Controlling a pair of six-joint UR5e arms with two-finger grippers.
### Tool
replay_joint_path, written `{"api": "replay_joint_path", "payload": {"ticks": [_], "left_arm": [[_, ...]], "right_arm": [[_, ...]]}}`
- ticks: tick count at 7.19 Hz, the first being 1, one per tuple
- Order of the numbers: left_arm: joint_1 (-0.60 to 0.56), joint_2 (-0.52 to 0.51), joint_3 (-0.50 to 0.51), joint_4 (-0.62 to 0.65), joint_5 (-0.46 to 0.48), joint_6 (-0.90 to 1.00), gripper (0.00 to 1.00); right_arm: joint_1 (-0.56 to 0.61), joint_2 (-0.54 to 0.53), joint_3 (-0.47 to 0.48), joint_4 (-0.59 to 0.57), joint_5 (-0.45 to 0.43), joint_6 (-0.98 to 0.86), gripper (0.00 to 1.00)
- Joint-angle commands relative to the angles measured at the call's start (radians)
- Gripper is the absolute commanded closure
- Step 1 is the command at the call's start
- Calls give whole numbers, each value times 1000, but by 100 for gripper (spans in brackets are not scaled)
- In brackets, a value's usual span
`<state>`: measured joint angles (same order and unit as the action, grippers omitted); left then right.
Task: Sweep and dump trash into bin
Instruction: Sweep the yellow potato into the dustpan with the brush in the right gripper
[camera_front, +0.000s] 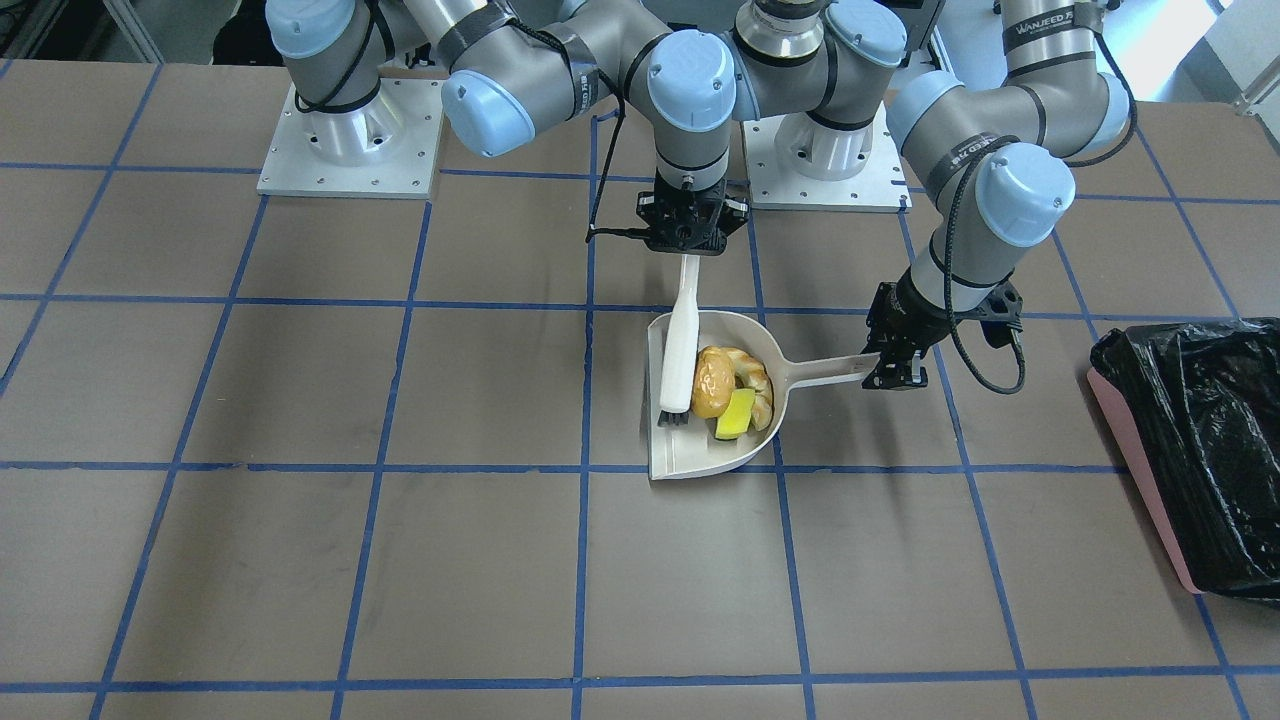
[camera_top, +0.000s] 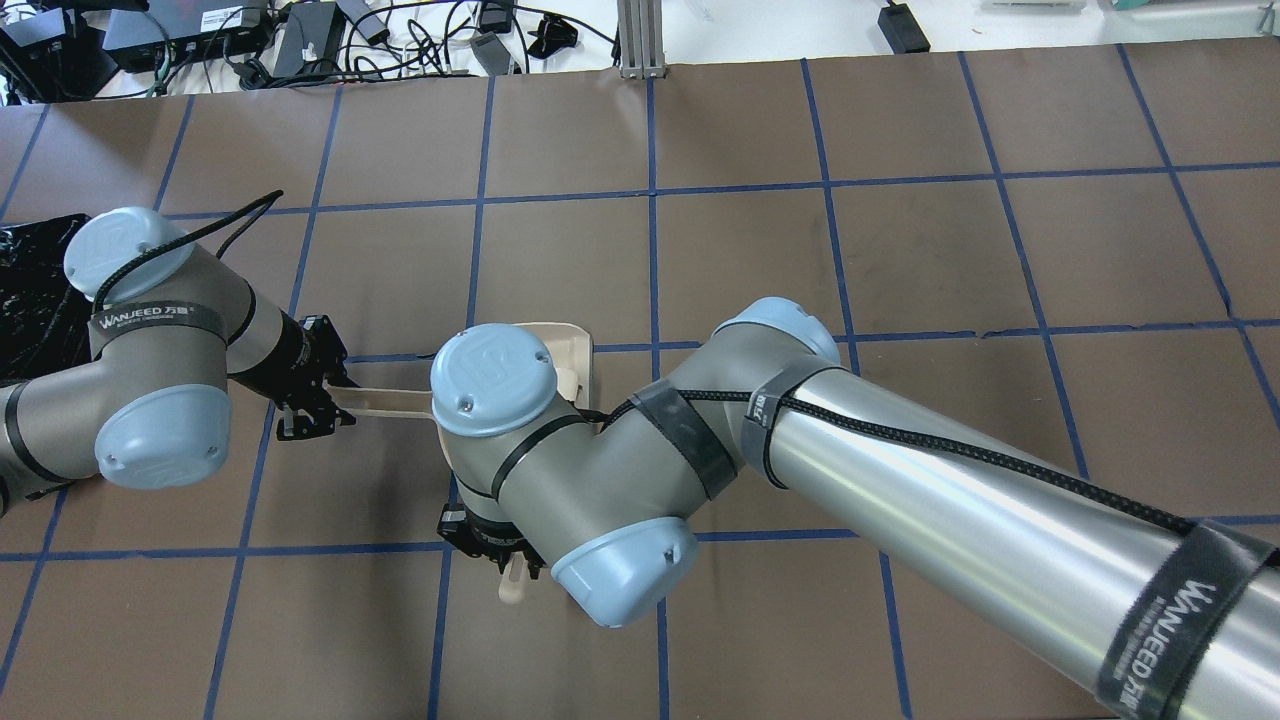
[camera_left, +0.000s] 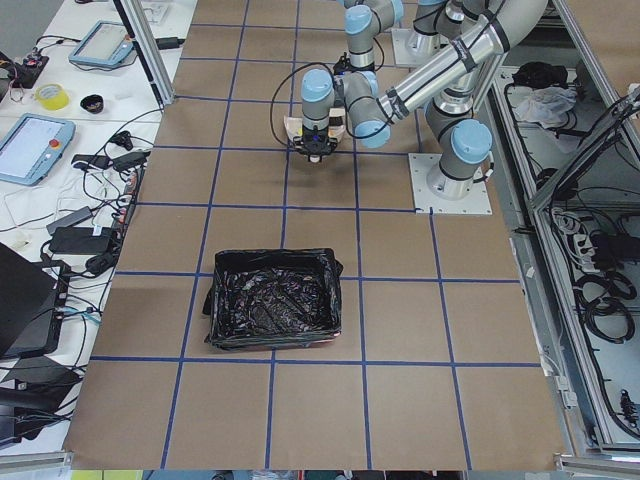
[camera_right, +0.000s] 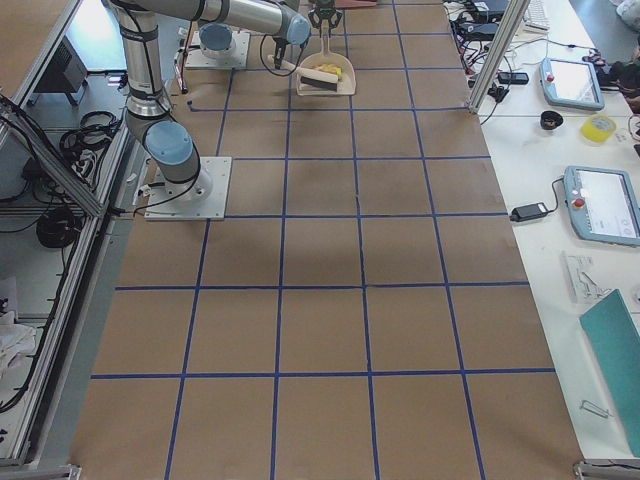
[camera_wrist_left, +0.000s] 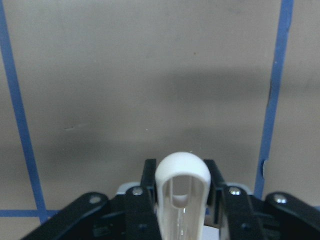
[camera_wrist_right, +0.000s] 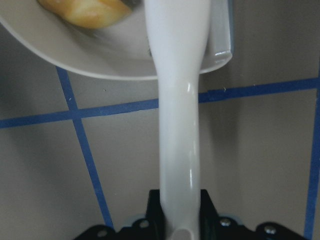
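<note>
The trash lies together in the beige dustpan (camera_front: 740, 455): a golden-brown roll (camera_front: 712, 382), a croissant-like piece (camera_front: 760, 385) and a yellow wedge (camera_front: 737, 415). My left gripper (camera_front: 890, 370) is shut on the dustpan's handle, whose looped end shows between the left gripper's (camera_wrist_left: 182, 175) fingers. My right gripper (camera_front: 690, 243) is shut on the handle of a white brush (camera_front: 680, 345), with the dark bristles resting inside the pan beside the roll. The right wrist view shows the brush handle (camera_wrist_right: 177, 125) running from the pan down into the grip. The pink bin (camera_front: 1135, 455) with its black bag stands apart, on my left.
The table is brown with a blue tape grid. In the overhead view my right arm covers most of the dustpan (camera_top: 575, 345). The black-lined bin (camera_left: 222, 335) sits well away from both arms in the exterior left view. Cables and devices lie beyond the table's far edge.
</note>
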<state>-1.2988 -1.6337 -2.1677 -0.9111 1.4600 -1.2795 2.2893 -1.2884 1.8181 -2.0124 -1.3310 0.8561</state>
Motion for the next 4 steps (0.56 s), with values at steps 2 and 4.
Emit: {"api": "replay_joint_path", "payload": {"ticks": [2,4], "left_arm": [[15,-17,86,-47,-133,45,100],[16,-21,120,-127,-165,52,100]], "right_arm": [[-39,-113,-11,127,-66,-43,100],[-138,-175,-14,254,-135,-170,100]]}}
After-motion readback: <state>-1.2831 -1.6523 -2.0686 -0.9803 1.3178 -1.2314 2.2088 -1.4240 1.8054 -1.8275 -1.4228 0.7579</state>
